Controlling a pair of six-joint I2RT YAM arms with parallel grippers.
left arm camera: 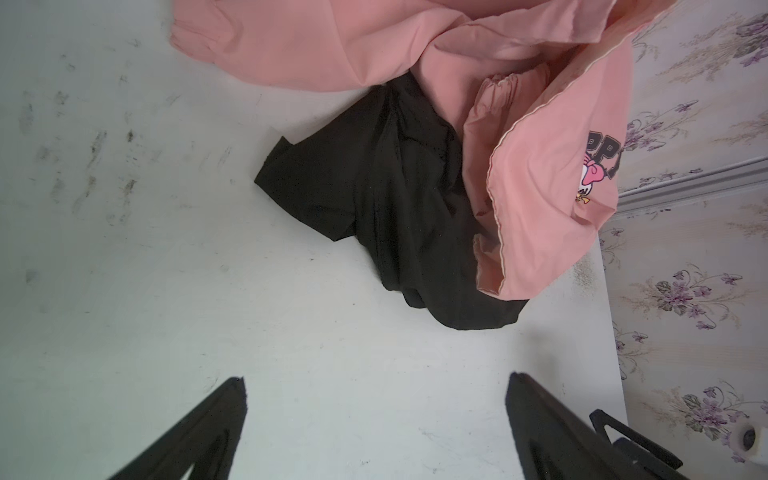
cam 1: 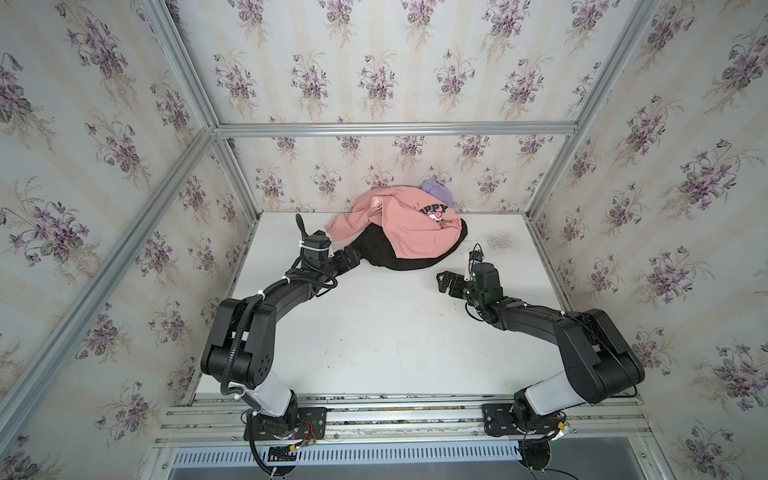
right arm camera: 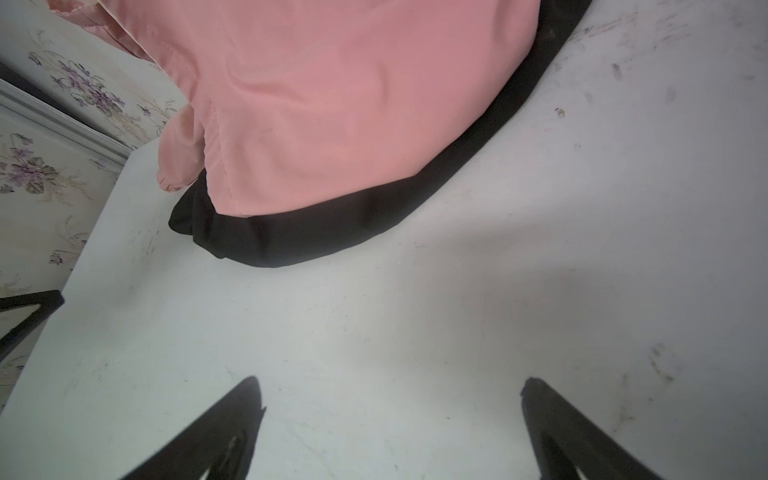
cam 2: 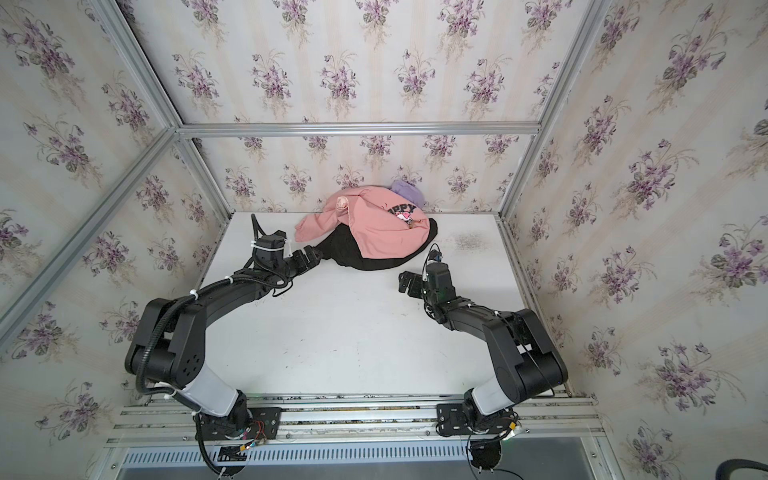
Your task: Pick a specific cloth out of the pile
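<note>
The pile sits at the back middle of the white table (cam 1: 395, 345). The cloth (cam 1: 374, 251) (cam 2: 338, 249) is plain black and lies at the bottom, mostly under a pink printed sweatshirt (cam 1: 411, 232) (cam 2: 382, 232). A small lavender cloth (cam 1: 436, 192) (cam 2: 407, 192) is tucked behind against the wall. My left gripper (cam 1: 349, 257) (left arm camera: 374, 382) is open and low at the cloth's (left arm camera: 395, 199) left edge, a short way off it, with only bare table between its fingers. My right gripper (cam 1: 442, 282) (right arm camera: 390, 384) is open too, off the cloth's (right arm camera: 332, 232) front right rim, holding nothing.
Flowered walls with aluminium frame posts (cam 1: 232, 174) close in the table on the left, back and right. The pile leans on the back wall. A dark smudge (cam 1: 498, 241) marks the table to the right of the pile. The arms' bases sit on a rail (cam 1: 395, 411) at the front.
</note>
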